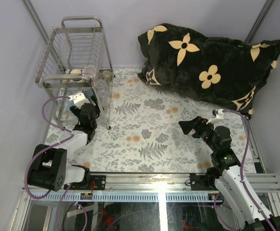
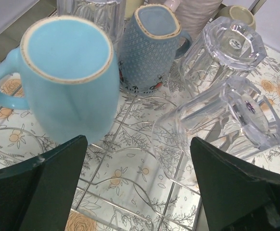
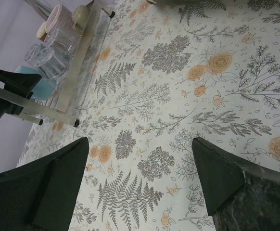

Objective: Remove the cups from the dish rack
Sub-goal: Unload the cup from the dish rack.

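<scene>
Three eyes on my table

One looks down from high up behind me at the whole table. My left hand carries one, very close over the cups in the dish rack. My right hand carries one that looks low across the table to that same rack.

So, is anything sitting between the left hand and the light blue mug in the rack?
Nothing visible. The open left hand has the upside-down light blue mug ahead and to the left, with only rack wires below. A tipped clear glass lies just right of the gap, crowding that side.
</scene>
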Tool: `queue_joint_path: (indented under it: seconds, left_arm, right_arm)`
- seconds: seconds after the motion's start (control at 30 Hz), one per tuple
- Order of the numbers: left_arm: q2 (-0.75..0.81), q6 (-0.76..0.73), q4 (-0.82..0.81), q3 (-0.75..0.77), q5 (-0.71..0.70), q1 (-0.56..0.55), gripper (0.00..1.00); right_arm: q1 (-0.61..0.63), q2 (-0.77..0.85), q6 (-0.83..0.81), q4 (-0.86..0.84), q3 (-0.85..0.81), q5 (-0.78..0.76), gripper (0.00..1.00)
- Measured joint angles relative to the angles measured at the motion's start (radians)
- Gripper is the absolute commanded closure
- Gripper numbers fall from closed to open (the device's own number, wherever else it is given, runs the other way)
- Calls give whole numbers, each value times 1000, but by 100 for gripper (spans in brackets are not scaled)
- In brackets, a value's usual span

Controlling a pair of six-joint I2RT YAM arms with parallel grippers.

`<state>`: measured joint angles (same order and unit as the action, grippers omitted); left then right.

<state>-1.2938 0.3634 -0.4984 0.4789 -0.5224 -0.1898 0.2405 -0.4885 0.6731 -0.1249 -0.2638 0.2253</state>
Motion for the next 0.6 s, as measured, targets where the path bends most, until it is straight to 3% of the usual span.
queue_joint_path:
  seconds: [0.6]
  left_arm:
    - [111, 58, 2, -33, -76, 0, 12]
  right_arm:
    - [0, 2, 0, 0, 4, 0, 5]
